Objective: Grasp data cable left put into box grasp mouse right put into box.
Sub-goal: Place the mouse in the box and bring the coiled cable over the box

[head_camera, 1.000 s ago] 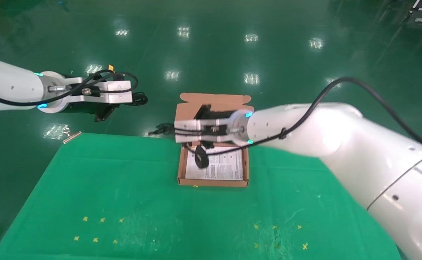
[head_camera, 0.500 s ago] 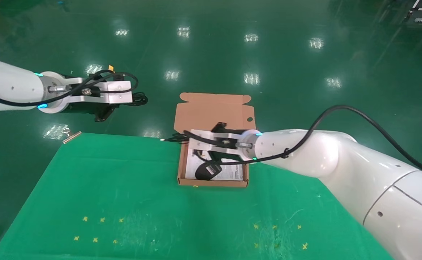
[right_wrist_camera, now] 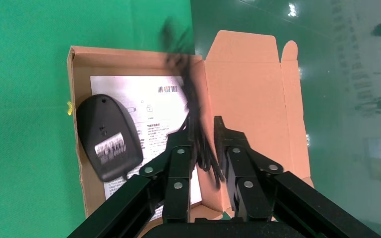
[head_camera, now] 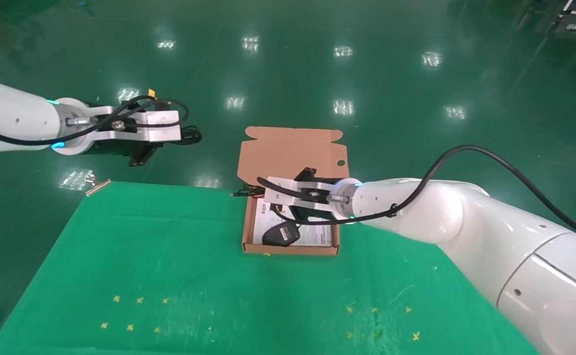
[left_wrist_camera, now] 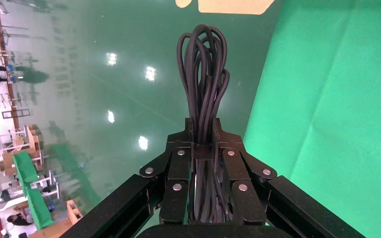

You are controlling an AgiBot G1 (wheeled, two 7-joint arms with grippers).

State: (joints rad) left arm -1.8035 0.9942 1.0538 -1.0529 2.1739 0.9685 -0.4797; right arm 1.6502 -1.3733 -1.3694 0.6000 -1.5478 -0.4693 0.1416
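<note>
The green table (head_camera: 169, 256) carries the box (head_camera: 290, 249), which sits at the middle of its far edge with the lid (head_camera: 293, 153) swung open past that edge, over the floor. A white printed sheet (right_wrist_camera: 144, 106) lines the bottom of the box.

The right gripper (head_camera: 288, 217) hangs over the far part of the box, its arm reaching in from the right side of the table. In the right wrist view its two fingers (right_wrist_camera: 178, 163) stand a little apart, with a gap between them. A blurred black cord (right_wrist_camera: 196, 129) runs through that gap from the gripper toward the box's left wall; whether the fingers touch it cannot be told, and they do not clamp it.

The left gripper (head_camera: 142, 148) is held off the table, beyond its far left corner and above the floor. Its fingers (left_wrist_camera: 178, 173) are closed tight on the data cable (left_wrist_camera: 206, 84), a looped black bundle that sticks out past the fingertips.

The mouse (head_camera: 280, 233) lies in the near left corner of the box, on the printed sheet. It is turned belly up, so that its whitish label (right_wrist_camera: 111, 145) shows. The right gripper is above it, apart from it.
</note>
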